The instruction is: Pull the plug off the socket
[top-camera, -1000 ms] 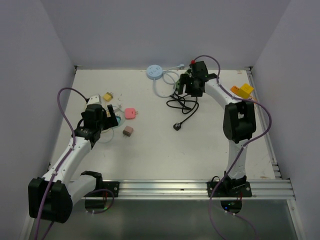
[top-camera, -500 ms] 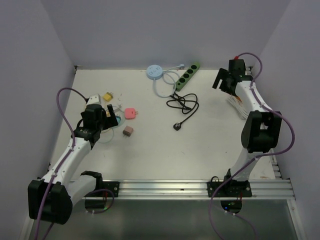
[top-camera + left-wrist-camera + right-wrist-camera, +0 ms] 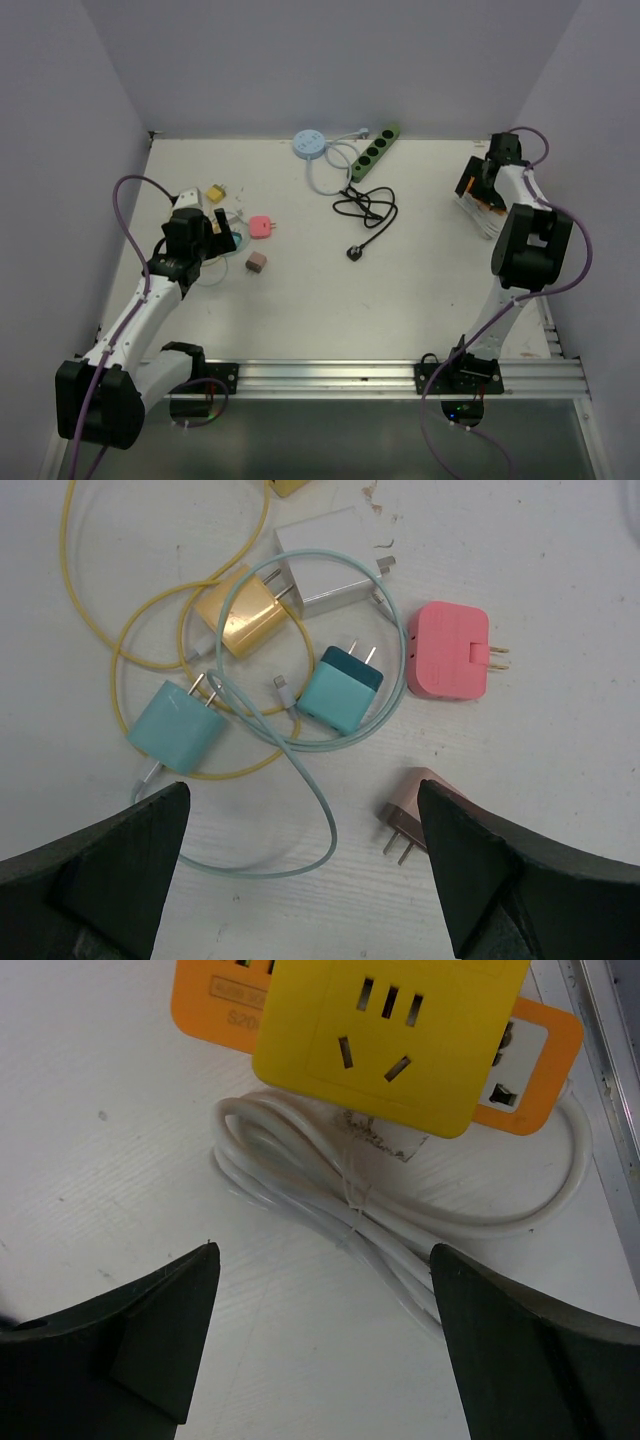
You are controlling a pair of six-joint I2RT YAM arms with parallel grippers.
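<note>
Fingers (image 3: 130, 1330) of the right gripper (image 3: 322, 1260) stand wide apart with nothing between them, over a bundled white cable (image 3: 400, 1225). Just past the cable, a yellow socket block (image 3: 400, 1030) lies on an orange strip (image 3: 545, 1055). This group sits well to the right of the green strip (image 3: 375, 151), which lies slanted at the far side of the table (image 3: 300, 310).

The left gripper (image 3: 302, 790) is spread just as wide and holds nothing. Below it is a tangle of a pale teal charger (image 3: 175, 725), a dark teal charger (image 3: 340, 688), a yellow charger (image 3: 240, 620) and a white charger (image 3: 330, 560), with yellow and teal leads looped around them. A pink adapter (image 3: 447, 650) lies just beside the tangle, and a brown charger (image 3: 415, 815) lies close to one finger. This heap is well to the left of the green strip and nearer the arms.

Just on the near side of the green strip, a black cord (image 3: 365, 208) coils on the table. Its black plug (image 3: 355, 253) lies loose, apart from the strip and nearer the arms. A blue hub (image 3: 308, 144) sits just left of the strip.
</note>
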